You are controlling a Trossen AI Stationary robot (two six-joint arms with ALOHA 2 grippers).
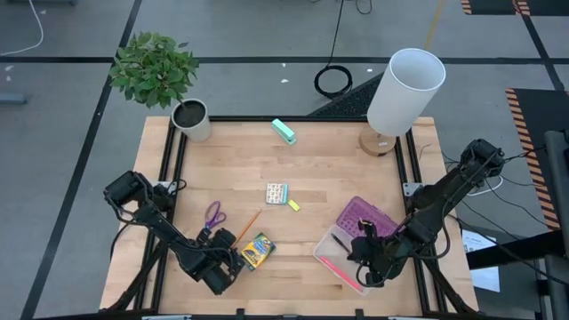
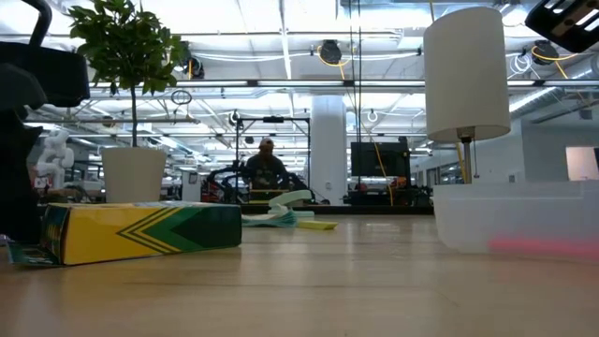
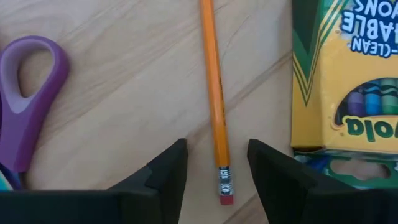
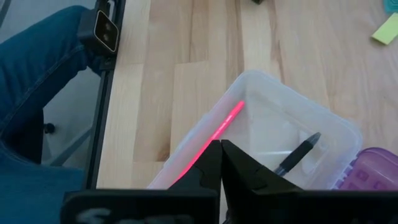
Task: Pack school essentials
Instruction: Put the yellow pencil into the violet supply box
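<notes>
Between the left gripper's (image 3: 217,171) open fingers lies an orange pencil (image 3: 214,93), pink eraser end nearest; right gripper (image 4: 221,168) closed, empty.

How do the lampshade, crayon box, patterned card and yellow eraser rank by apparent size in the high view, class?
1. Lampshade, though it stands nearer the overhead camera, which enlarges it.
2. Crayon box.
3. Patterned card, only slightly smaller than the box.
4. Yellow eraser.

Left gripper (image 3: 217,168) hangs low, fingers parted astride the orange pencil (image 3: 214,93); right gripper (image 4: 221,163) pinched closed, well apart.
</notes>
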